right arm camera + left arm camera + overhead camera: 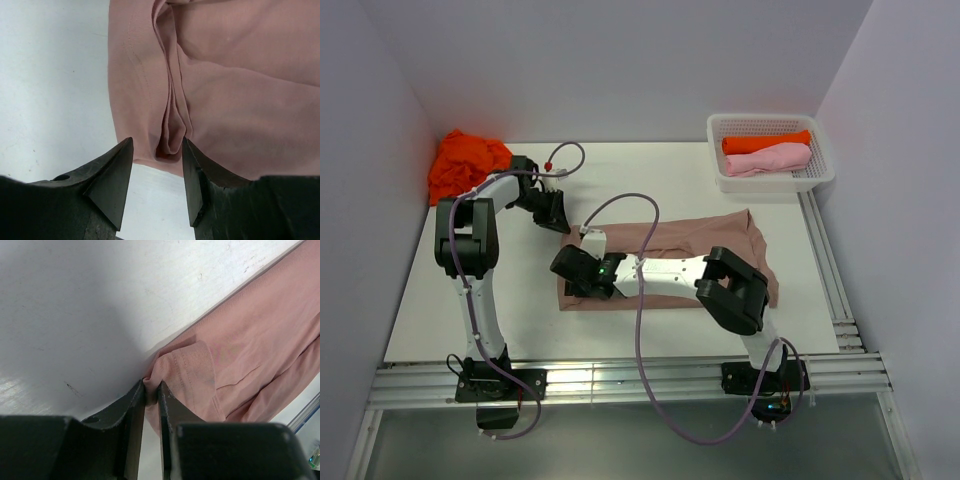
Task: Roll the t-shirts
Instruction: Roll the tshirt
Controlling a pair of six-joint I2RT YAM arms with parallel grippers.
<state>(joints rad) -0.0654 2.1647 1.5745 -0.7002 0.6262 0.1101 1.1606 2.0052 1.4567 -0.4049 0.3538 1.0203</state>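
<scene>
On my feed the dusty pink t-shirt [690, 235] is spread flat in the middle of the desk [650, 175]. The left jaws sit at its far-left corner, narrow, nipping a little turned-up flap of hem [192, 365] right at the tips. The right jaws are at the near-left edge, standing wide, one finger either side of a raised crease [172, 125], not squeezing it. A loose orange t-shirt [465, 165] is heaped far left. The basket [775, 184] far right holds a rolled orange t-shirt [765, 142] and a light pink t-shirt [770, 160].
</scene>
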